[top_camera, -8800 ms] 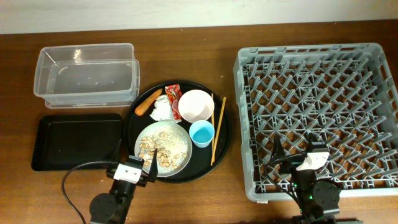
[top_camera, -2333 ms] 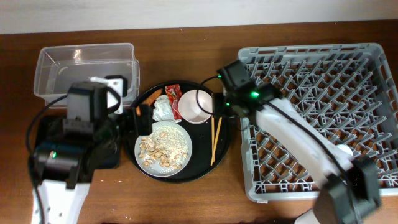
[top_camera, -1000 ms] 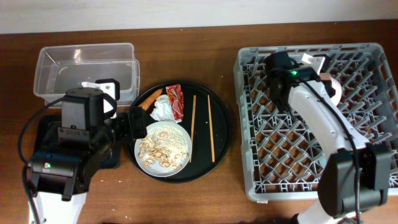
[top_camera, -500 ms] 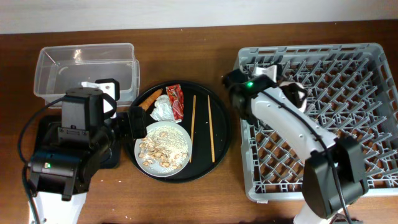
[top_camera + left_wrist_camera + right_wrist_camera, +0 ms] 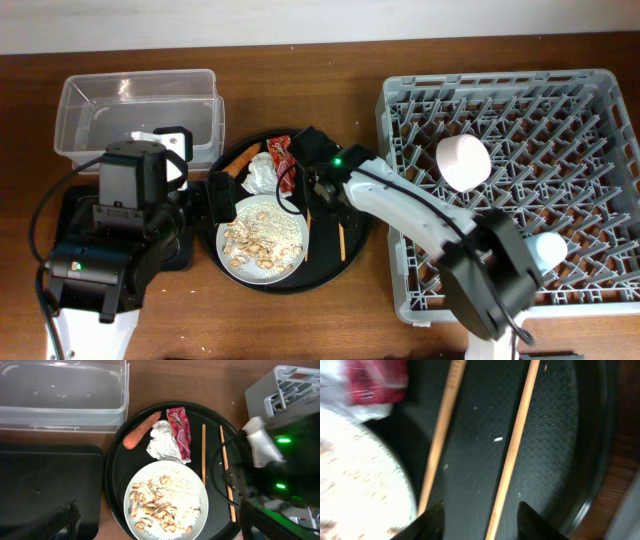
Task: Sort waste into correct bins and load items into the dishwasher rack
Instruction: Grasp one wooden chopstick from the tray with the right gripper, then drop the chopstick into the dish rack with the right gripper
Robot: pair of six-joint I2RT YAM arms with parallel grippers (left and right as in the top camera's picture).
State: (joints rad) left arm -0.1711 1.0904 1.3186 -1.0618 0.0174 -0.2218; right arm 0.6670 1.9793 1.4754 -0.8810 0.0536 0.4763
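The plate [image 5: 262, 238] with rice-like scraps lies on the round black tray [image 5: 355, 235]. Behind it lie the carrot piece [image 5: 238, 160], the crumpled napkin [image 5: 262, 176] and the red wrapper [image 5: 279, 155]. My left gripper [image 5: 162, 521] hangs wide open over the plate, holding nothing. My right gripper [image 5: 482, 522] is open low over the round tray, its fingers astride one wooden chopstick [image 5: 512, 450] without touching it. The white bowl [image 5: 462, 162] and the small cup [image 5: 550, 248] sit upside down in the dishwasher rack [image 5: 400, 150].
The clear tub [image 5: 140, 115] stands at the back left, with the shallow black tray [image 5: 70, 215] in front of it, partly under my left arm. A second chopstick [image 5: 440, 445] lies beside the first, close to the plate's rim.
My right arm has swung from the rack to the round tray, leaving the bowl in the rack; its jaws now straddle a chopstick. The left arm has not moved.
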